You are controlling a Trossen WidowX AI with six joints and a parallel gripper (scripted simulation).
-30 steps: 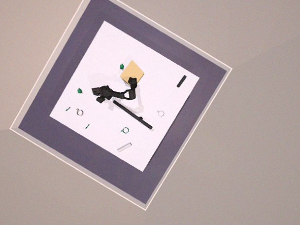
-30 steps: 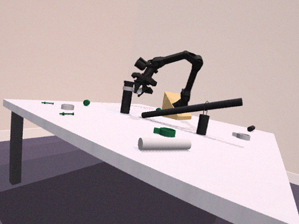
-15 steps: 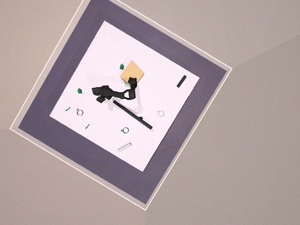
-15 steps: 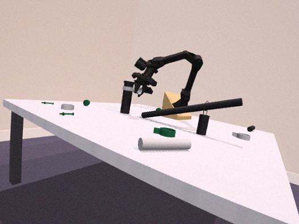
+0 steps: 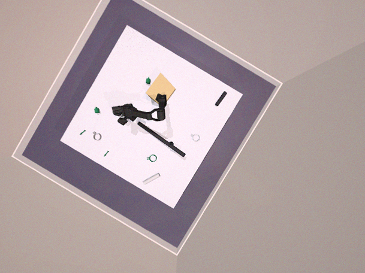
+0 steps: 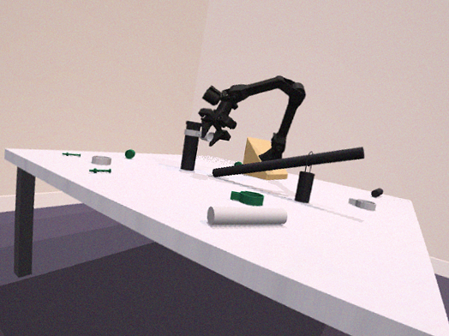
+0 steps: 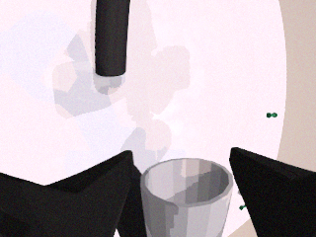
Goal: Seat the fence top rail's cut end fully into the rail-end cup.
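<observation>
The black rail slants through the wire loop cap on the short post. Its far end is high; its cut end is low, close to the table and outside the cup. The big post stands upright, with the grey brace band just below its cap. The grey rail-end cup is at the band's side, mouth open and empty. My gripper is open, its fingers on either side of the cup with gaps showing, away from the rail.
A tan wedge block is at the arm's base. A green band, a white tube, grey bands, green bolts and a short black tube lie around.
</observation>
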